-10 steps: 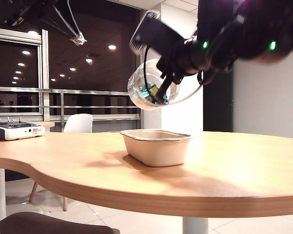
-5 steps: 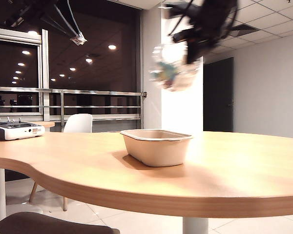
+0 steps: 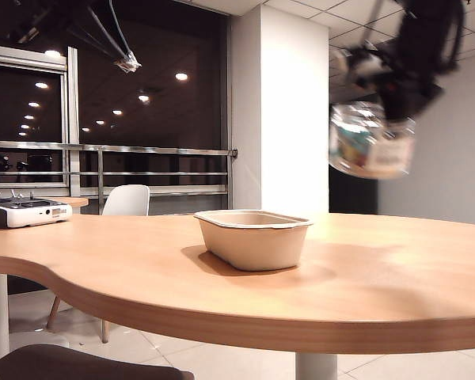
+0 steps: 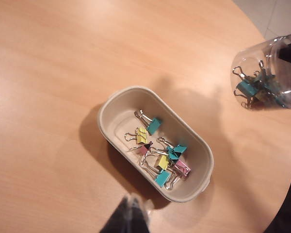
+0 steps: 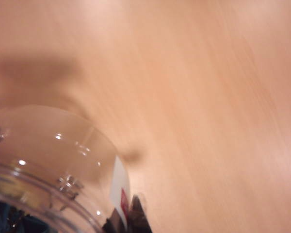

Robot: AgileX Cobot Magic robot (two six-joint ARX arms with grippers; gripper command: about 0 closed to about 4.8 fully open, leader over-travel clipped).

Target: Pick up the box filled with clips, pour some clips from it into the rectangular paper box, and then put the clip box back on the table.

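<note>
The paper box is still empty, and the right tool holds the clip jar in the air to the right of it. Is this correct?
Not quite. The paper box is not empty: the left wrist view shows several coloured clips lying inside it. The rest is correct: in the exterior view the right tool holds the clip jar in the air to the right of the box.

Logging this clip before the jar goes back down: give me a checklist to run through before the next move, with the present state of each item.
1. Clips lie in the rectangular paper box: ok.
2. Box filled with clips gripped by the right gripper: ok, shut on it.
3. Jar clear of the paper box, off to its right in the exterior view: ok.
4. Jar upright, so no more spills: cannot tell, blurred.
5. Bare table under the jar: ok.
6. Left gripper out of the way, shut, up and off to the left of the paper box: ok.
</note>
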